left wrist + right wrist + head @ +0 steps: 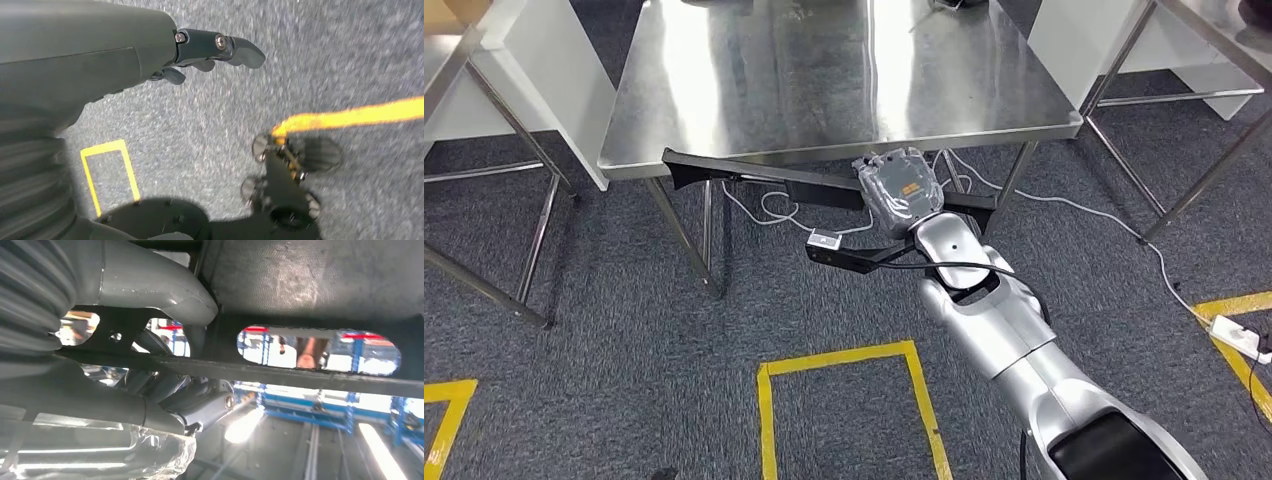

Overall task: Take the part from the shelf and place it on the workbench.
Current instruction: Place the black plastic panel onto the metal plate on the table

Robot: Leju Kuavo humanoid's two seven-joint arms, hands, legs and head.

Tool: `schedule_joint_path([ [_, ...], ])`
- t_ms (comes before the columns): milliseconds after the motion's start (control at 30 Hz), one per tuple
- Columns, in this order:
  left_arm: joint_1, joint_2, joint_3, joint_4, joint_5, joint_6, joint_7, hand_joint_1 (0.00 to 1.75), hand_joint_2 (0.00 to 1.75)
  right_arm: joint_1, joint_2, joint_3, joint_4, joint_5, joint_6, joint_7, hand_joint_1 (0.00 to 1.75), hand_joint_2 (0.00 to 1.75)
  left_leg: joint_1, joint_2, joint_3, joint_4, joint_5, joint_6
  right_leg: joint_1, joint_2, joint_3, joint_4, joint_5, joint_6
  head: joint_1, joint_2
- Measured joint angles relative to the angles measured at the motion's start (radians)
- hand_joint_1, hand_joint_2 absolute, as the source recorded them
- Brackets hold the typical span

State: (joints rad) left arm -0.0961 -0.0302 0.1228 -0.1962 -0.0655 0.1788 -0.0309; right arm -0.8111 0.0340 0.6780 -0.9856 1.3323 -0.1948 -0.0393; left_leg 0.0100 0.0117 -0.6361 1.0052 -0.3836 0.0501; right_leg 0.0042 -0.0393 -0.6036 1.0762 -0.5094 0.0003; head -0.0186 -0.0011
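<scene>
Long black bar (754,172) gripped in right hand (899,190), long axis running along the bench's (824,90) near edge, just below the top. Needs lifting up and forward. Left hand (210,50) hanging over carpet, fingers loosely apart, holding nothing.

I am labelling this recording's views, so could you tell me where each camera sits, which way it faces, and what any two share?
Head view: high on the body, looking forward and down at the steel workbench and carpet; the right arm reaches in, its right hand holding the long black part.
Left wrist view: behind the hanging left hand, facing the carpet.
Right wrist view: behind the right hand, looking up past the part.
Shared: head and right wrist views both show the part.
</scene>
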Motion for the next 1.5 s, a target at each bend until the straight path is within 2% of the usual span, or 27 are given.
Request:
schedule_joint_path([
  [67, -0.006, 0.000, 0.003, 0.000, 0.002, 0.004, -0.010, 0.00, 1.75, -0.001, -0.004, 0.000, 0.002, 0.000, 0.002, 0.000, 1.75, 1.75, 0.000, -0.011, 0.002, -0.002, 0.001, 0.003, -0.008, 0.029, -0.073, 0.137, -0.048, -0.002, 0.001, 0.000],
  [100, -0.007, -0.001, 0.005, 0.000, 0.003, 0.007, -0.016, 0.00, 1.75, 0.000, -0.007, 0.000, 0.004, 0.000, 0.005, 0.000, 1.75, 1.75, 0.000, -0.018, 0.002, -0.002, 0.000, 0.003, -0.011, 0.033, -0.107, 0.195, -0.063, 0.000, 0.002, 0.000],
  [133, -0.007, -0.002, 0.006, 0.000, 0.003, 0.010, -0.020, 0.00, 1.75, 0.003, -0.009, 0.000, 0.007, 0.000, 0.008, 0.000, 1.75, 1.75, 0.000, -0.026, 0.002, -0.002, 0.000, 0.003, -0.014, 0.034, -0.126, 0.219, -0.063, 0.007, 0.002, 0.000],
  [167, -0.007, -0.003, 0.007, -0.001, 0.003, 0.013, -0.022, 0.00, 1.75, 0.004, -0.011, 0.000, 0.009, 0.000, 0.010, 0.000, 1.75, 1.75, 0.001, -0.033, 0.002, -0.001, 0.000, 0.002, -0.017, 0.035, -0.126, 0.203, -0.047, 0.017, 0.002, 0.000],
  [233, -0.007, -0.006, 0.008, -0.001, 0.003, 0.016, -0.025, 0.00, 1.75, 0.003, -0.013, 0.000, 0.011, 0.001, 0.013, 0.001, 1.75, 1.75, 0.002, -0.045, 0.003, 0.001, -0.002, -0.004, -0.027, 0.035, -0.073, 0.066, 0.016, 0.037, 0.002, 0.000],
  [300, -0.007, -0.007, 0.009, -0.001, 0.003, 0.017, -0.026, 0.00, 1.75, -0.001, -0.011, 0.000, 0.012, 0.001, 0.013, 0.001, 1.75, 1.75, -0.001, -0.053, 0.000, 0.006, -0.007, -0.017, -0.032, 0.037, -0.019, -0.050, 0.065, 0.040, 0.001, 0.000],
  [333, -0.006, -0.007, 0.010, -0.001, 0.003, 0.017, -0.026, 0.00, 1.75, -0.002, -0.010, 0.000, 0.012, 0.001, 0.013, 0.001, 1.75, 1.75, -0.002, -0.054, -0.001, 0.010, -0.010, -0.019, -0.033, 0.037, -0.008, -0.071, 0.075, 0.035, 0.001, 0.000],
  [400, -0.004, -0.005, 0.013, 0.000, 0.004, 0.017, -0.029, 0.00, 1.75, -0.002, -0.008, 0.000, 0.013, 0.001, 0.013, 0.002, 1.75, 1.75, -0.002, -0.054, -0.002, 0.012, -0.012, -0.011, -0.032, 0.037, -0.006, -0.073, 0.080, 0.026, 0.000, 0.000],
  [467, -0.001, -0.005, 0.015, 0.000, 0.004, 0.022, -0.034, 0.00, 1.75, -0.002, -0.007, 0.000, 0.014, 0.000, 0.013, 0.002, 1.75, 1.75, 0.001, -0.051, -0.001, 0.012, -0.011, -0.003, -0.029, 0.039, -0.005, -0.073, 0.081, 0.025, 0.000, 0.000],
  [567, -0.001, -0.006, 0.017, 0.000, 0.004, 0.037, -0.039, 0.00, 1.75, -0.002, -0.007, 0.000, 0.015, 0.000, 0.013, 0.002, 1.75, 1.75, 0.003, -0.048, 0.002, 0.009, -0.011, -0.003, -0.025, 0.043, -0.005, -0.073, 0.081, 0.023, 0.000, 0.000],
  [700, 0.001, -0.006, 0.021, 0.000, 0.004, 0.044, -0.041, 0.00, 1.75, -0.002, -0.007, 0.000, 0.017, 0.000, 0.013, 0.002, 1.75, 1.75, 0.006, -0.047, 0.003, 0.007, -0.010, -0.004, -0.021, 0.045, -0.005, -0.073, 0.080, 0.016, 0.000, 0.000],
  [833, 0.004, -0.005, 0.031, -0.001, 0.006, 0.039, -0.046, 0.00, 1.75, -0.002, -0.006, 0.001, 0.023, 0.000, 0.011, -0.002, 1.75, 1.75, 0.006, -0.046, 0.000, 0.012, -0.017, -0.008, -0.029, 0.045, -0.003, -0.079, 0.081, 0.018, -0.001, 0.000],
  [933, 0.006, -0.006, 0.036, -0.001, 0.010, 0.041, -0.054, 0.00, 1.75, -0.005, -0.003, 0.002, 0.026, -0.001, 0.007, -0.007, 1.75, 1.75, 0.008, -0.043, 0.036, -0.039, -0.002, 0.006, -0.022, 0.043, 0.004, -0.085, 0.080, 0.022, 0.000, 0.000],
  [967, 0.007, -0.008, 0.038, -0.001, 0.011, 0.040, -0.056, 0.00, 1.75, -0.008, -0.002, 0.003, 0.028, -0.002, 0.004, -0.008, 1.75, 1.75, 0.011, -0.041, 0.052, -0.059, 0.006, 0.008, -0.020, 0.043, -0.008, -0.059, 0.068, 0.021, 0.002, 0.000],
  [1033, 0.006, -0.011, 0.041, -0.001, 0.014, 0.039, -0.059, 0.00, 1.75, -0.015, -0.002, 0.005, 0.033, -0.003, 0.000, -0.010, 1.75, 1.75, 0.014, -0.039, 0.064, -0.073, 0.011, 0.007, -0.026, 0.042, -0.067, 0.053, 0.026, 0.020, 0.004, 0.000],
  [1067, 0.006, -0.011, 0.042, -0.001, 0.014, 0.039, -0.060, 0.00, 1.75, -0.015, -0.003, 0.006, 0.035, -0.003, 0.000, -0.011, 1.75, 1.75, 0.015, -0.039, 0.064, -0.072, 0.010, 0.004, -0.031, 0.042, -0.103, 0.117, 0.006, 0.025, 0.004, 0.000],
  [1100, 0.007, -0.012, 0.043, -0.001, 0.015, 0.039, -0.060, 0.00, 1.75, -0.013, -0.003, 0.007, 0.039, -0.003, 0.000, -0.011, 1.75, 1.75, 0.017, -0.041, 0.064, -0.071, 0.008, 0.000, -0.036, 0.042, -0.128, 0.156, -0.001, 0.033, 0.004, 0.000],
  [1133, 0.008, -0.012, 0.044, -0.001, 0.015, 0.038, -0.060, 0.00, 1.75, -0.011, -0.004, 0.008, 0.042, -0.003, 0.000, -0.011, 1.75, 1.75, 0.020, -0.043, 0.064, -0.068, 0.005, -0.006, -0.043, 0.042, -0.136, 0.161, 0.007, 0.046, 0.004, 0.000],
  [1167, 0.008, -0.013, 0.046, -0.001, 0.016, 0.037, -0.060, 0.00, 1.75, -0.009, -0.005, 0.009, 0.046, -0.003, -0.001, -0.011, 1.75, 1.75, 0.025, -0.045, 0.063, -0.061, 0.000, -0.014, -0.050, 0.042, -0.123, 0.127, 0.028, 0.061, 0.005, 0.000],
  [1200, 0.009, -0.013, 0.047, -0.001, 0.016, 0.034, -0.061, 0.00, 1.75, -0.010, -0.005, 0.009, 0.048, -0.003, -0.001, -0.011, 1.75, 1.75, 0.029, -0.047, 0.061, -0.049, -0.009, -0.026, -0.059, 0.041, -0.091, 0.060, 0.057, 0.078, 0.005, 0.000],
  [1233, 0.009, -0.012, 0.049, -0.001, 0.016, 0.032, -0.061, 0.00, 1.75, -0.011, -0.005, 0.010, 0.050, -0.003, -0.001, -0.011, 1.75, 1.75, 0.031, -0.048, 0.054, -0.035, -0.019, -0.040, -0.064, 0.043, -0.060, 0.006, 0.077, 0.090, 0.006, 0.000],
  [1267, 0.008, -0.010, 0.052, -0.001, 0.016, 0.030, -0.062, 0.00, 1.75, -0.014, -0.003, 0.011, 0.051, -0.003, -0.001, -0.011, 1.75, 1.75, 0.033, -0.049, 0.048, -0.017, -0.032, -0.052, -0.066, 0.045, -0.038, -0.036, 0.088, 0.089, 0.006, 0.000],
  [1300, 0.008, -0.008, 0.054, -0.001, 0.016, 0.029, -0.065, 0.00, 1.75, -0.014, -0.001, 0.012, 0.052, -0.002, -0.001, -0.011, 1.75, 1.75, 0.033, -0.049, 0.042, -0.004, -0.042, -0.062, -0.066, 0.048, -0.027, -0.054, 0.089, 0.080, 0.005, 0.000],
  [1333, 0.009, -0.006, 0.056, -0.001, 0.016, 0.029, -0.066, 0.00, 1.75, -0.014, 0.000, 0.013, 0.052, -0.002, -0.002, -0.010, 1.75, 1.75, 0.033, -0.049, 0.038, 0.002, -0.048, -0.068, -0.061, 0.050, -0.029, -0.046, 0.083, 0.064, 0.004, 0.000],
  [1367, 0.010, -0.007, 0.057, -0.001, 0.016, 0.029, -0.068, 0.00, 1.75, -0.014, 0.002, 0.014, 0.053, -0.002, -0.002, -0.010, 1.75, 1.75, 0.036, -0.049, 0.038, 0.006, -0.051, -0.071, -0.059, 0.051, -0.030, -0.046, 0.081, 0.047, 0.002, 0.000],
  [1433, 0.012, -0.008, 0.058, -0.001, 0.015, 0.031, -0.068, 0.00, 1.75, -0.013, 0.003, 0.014, 0.053, -0.001, -0.002, -0.009, 1.75, 1.75, 0.044, -0.043, 0.036, 0.016, -0.062, -0.073, -0.054, 0.051, -0.027, -0.043, 0.077, 0.027, 0.000, 0.000],
  [1500, 0.011, -0.009, 0.058, -0.001, 0.013, 0.032, -0.069, 0.00, 1.75, -0.016, 0.003, 0.014, 0.053, 0.000, -0.002, -0.006, 1.75, 1.75, 0.047, -0.025, 0.001, 0.094, -0.101, -0.070, -0.048, 0.050, -0.020, -0.044, 0.072, 0.014, -0.002, 0.000],
])
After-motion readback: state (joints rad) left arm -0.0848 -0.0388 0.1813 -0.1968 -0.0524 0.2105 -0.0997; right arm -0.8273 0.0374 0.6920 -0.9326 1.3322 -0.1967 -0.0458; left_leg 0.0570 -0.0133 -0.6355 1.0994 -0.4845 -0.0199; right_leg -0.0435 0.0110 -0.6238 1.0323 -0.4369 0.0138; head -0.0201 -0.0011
